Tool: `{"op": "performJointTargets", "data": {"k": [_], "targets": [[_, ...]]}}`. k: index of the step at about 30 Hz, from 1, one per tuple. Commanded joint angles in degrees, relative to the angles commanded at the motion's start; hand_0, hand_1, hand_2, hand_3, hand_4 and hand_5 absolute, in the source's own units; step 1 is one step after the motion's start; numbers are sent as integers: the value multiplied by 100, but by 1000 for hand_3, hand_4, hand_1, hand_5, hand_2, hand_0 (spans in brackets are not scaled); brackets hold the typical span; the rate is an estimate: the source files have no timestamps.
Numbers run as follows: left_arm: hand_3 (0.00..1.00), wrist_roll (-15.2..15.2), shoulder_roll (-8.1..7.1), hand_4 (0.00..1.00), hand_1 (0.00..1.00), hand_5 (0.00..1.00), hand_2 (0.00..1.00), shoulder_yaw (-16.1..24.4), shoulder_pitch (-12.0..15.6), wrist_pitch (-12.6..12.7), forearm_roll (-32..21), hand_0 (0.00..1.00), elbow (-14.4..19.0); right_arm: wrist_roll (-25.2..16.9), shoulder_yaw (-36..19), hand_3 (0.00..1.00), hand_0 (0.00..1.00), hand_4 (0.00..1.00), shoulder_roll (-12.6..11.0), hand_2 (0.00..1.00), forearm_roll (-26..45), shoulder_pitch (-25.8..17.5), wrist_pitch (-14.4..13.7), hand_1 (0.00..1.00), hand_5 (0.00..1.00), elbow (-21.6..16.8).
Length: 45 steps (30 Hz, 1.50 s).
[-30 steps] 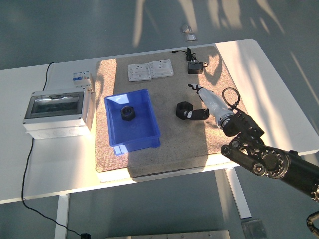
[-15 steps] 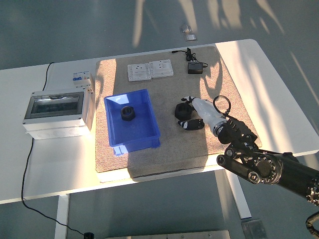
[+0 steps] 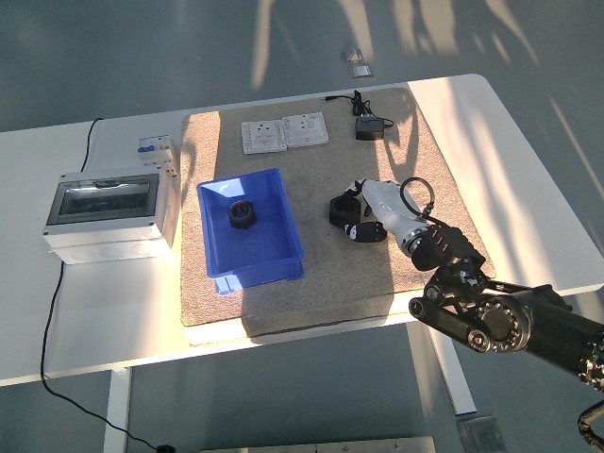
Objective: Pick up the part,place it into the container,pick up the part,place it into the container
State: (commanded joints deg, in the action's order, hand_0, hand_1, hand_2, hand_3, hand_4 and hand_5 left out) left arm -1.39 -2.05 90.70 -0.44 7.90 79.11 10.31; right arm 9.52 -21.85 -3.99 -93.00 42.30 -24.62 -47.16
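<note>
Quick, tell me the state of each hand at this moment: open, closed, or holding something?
Left hand: not in view.
Right hand: at the black part on the mat; whether its fingers have closed on it cannot be told.

At the lower right of the frame I see my right arm (image 3: 514, 321): black jointed links with round silver bolts, a looped black cable, white hand shell, black fingers (image 3: 363, 231).
</note>
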Motion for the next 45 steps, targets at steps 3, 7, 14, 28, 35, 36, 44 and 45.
{"op": "performJointTargets", "data": {"k": [3,7,14,28,35,36,44,45], "targets": [[775,-4,0,802,666,749,659,3,0,-5,12,672,0,-73,-48,560,793,404,-1,422,12,-16,-96,413,2,23],[774,-4,0,801,666,748,659,3,3,-8,16,672,0,-176,-182,548,783,370,-13,418,-2,-36,-248,411,2,40],[773,-10,0,801,666,749,658,2,-2,-10,28,672,0,-239,-256,541,782,364,-19,418,-32,-57,-334,411,2,86],[773,-14,-10,801,666,750,656,5,5,-12,38,672,0,-292,-725,560,784,386,-84,489,-61,79,-163,429,2,-190],[772,-10,-15,801,667,752,656,13,2,-10,45,672,0,82,-582,851,884,815,-59,828,-287,193,313,699,217,-431],[772,-9,-15,801,667,752,656,13,0,-10,45,672,0,116,-559,851,884,815,-56,828,-301,198,358,699,217,-436],[773,-3,-17,800,666,750,655,17,-5,-11,46,672,0,271,-502,998,998,971,-47,977,-404,210,540,904,389,-427],[773,-3,-17,800,666,750,655,19,-5,-11,49,672,0,280,-497,998,998,971,-44,977,-409,210,547,904,389,-416]]}}
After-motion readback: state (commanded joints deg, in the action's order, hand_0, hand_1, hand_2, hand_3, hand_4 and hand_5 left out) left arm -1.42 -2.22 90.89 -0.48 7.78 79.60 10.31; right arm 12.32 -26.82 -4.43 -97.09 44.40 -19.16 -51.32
